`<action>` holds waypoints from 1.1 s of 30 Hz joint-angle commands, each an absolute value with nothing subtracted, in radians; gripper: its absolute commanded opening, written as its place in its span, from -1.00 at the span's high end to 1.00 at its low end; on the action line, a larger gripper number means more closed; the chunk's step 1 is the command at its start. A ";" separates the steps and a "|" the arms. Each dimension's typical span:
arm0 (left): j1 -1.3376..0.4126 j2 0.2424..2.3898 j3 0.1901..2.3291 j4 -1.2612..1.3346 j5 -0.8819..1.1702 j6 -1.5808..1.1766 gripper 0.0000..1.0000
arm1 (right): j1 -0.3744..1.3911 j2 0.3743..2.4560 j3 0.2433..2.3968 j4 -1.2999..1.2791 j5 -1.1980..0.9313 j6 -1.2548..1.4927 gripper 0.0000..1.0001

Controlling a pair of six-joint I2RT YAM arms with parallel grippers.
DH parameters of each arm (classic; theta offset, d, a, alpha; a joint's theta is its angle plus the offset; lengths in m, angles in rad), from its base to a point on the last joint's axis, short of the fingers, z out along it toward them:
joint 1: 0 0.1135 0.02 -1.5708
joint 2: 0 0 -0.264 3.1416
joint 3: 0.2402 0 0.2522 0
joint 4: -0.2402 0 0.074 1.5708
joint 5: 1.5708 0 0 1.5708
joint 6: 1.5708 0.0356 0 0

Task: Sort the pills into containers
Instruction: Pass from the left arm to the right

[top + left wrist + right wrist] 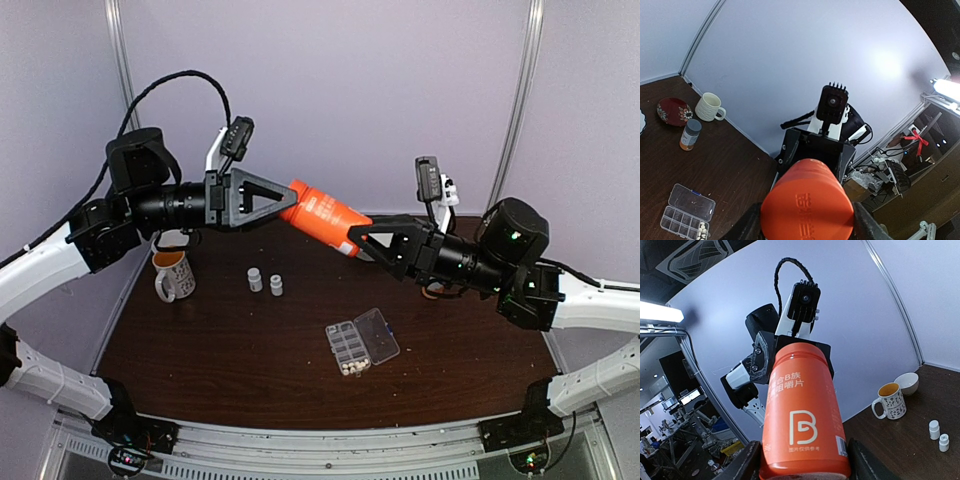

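Dark worktop (250, 340) below me, and nothing of mine is on it. Both arms are up, meeting in mid-air over the far half. Between them hangs the orange bottle (322, 217), tilted, its cap end higher and to my left. My left claw (293, 203) is clamped around that cap end. My right claw (352, 240) has its fingers against the base end from both sides, so I read that as a grasp too.

Down on the worktop sits the clear organizer box (347, 348), lid flung open to the side, well apart from the bottle and nearer my bases. Left of it stand two small white bottles (255, 279), close together and untouched. Smallest of all are the pills (352, 368), a little cream cluster in the cells at the near end of the box. The other cells look empty from here.

So I judge this the opening step: one claw per end, ready to unscrew. Next calls for twisting the cap against a firmly held body, mouth kept upward so nothing spills. Then I carry it down over an empty cell.
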State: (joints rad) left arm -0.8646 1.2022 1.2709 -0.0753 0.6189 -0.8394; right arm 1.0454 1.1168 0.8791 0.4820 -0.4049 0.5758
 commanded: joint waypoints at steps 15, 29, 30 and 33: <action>-0.857 1.197 1.266 0.029 0.629 -0.858 0.64 | 1.039 1.130 0.885 0.490 -0.461 0.553 -0.30; -0.857 1.198 1.250 0.049 0.638 -0.869 0.65 | 1.035 1.121 0.879 0.521 -0.450 0.566 -0.59; -0.857 1.199 1.250 0.050 0.639 -0.870 0.65 | 1.034 1.121 0.879 0.523 -0.447 0.569 -0.59; -0.857 1.198 1.248 0.052 0.640 -0.872 0.65 | 1.034 1.124 0.880 0.538 -0.439 0.593 -0.54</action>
State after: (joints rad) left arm -0.8646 1.2018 1.2541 -0.0368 0.6273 -0.8635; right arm 1.0401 1.1324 0.8742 0.4927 -0.4423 0.5617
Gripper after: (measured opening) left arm 0.526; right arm 0.790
